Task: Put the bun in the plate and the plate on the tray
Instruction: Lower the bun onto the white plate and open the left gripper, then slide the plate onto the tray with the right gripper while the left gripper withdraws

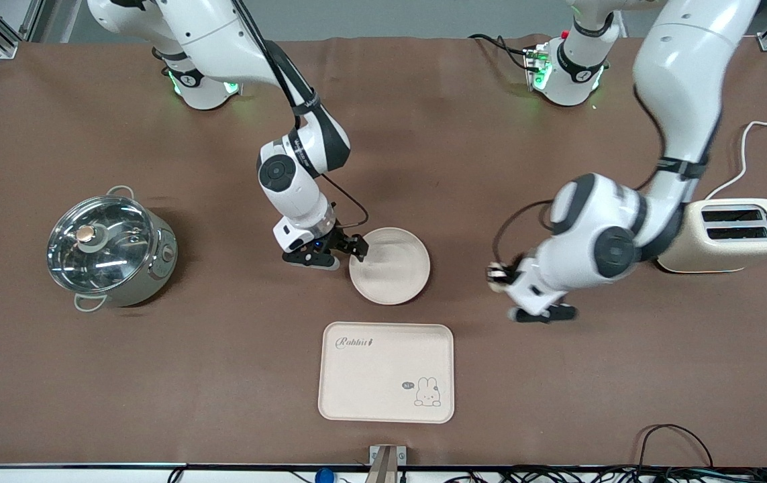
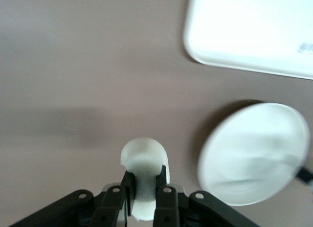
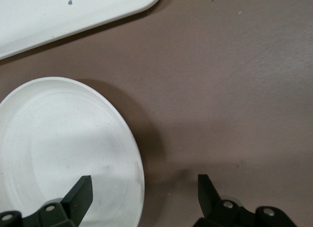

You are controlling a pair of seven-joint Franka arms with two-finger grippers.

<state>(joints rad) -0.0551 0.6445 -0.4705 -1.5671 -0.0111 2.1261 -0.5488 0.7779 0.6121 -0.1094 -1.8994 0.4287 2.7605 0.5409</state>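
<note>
Bun: cream, half-moon, pinched in left gripper over bare table. Right gripper spread, straddling plate rim. Tray nearby.

even overhead light, soft shadows under both arms; glare on the pot's glass lid; left wrist view overexposes the tray at upper right, and the plate is motion-blurred

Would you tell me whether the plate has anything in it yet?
Empty. The plate shows bare, and the bun is in the left gripper.
</note>
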